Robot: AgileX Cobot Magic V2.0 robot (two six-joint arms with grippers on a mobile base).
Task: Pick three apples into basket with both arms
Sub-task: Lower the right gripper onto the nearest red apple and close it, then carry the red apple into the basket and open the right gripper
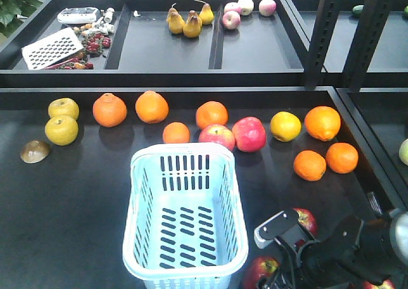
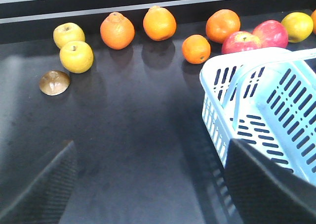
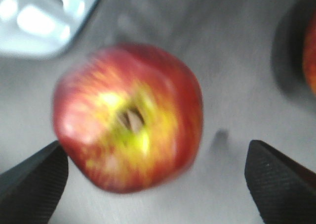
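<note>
The right gripper (image 3: 154,150) hangs wide open over a dark-red apple (image 3: 128,117) lying stem-hollow up on the black table (image 3: 232,75), just beside the basket (image 1: 183,150). The apple sits off-centre between the fingers (image 3: 34,184), so centring first, then lowering to its widest girth before closing gently, should stop the glossy skin slipping. The left gripper (image 2: 150,145) is open and empty over the table.

2 yellow apples (image 1: 62,129) left, oranges (image 1: 152,106) alongside.
</note>
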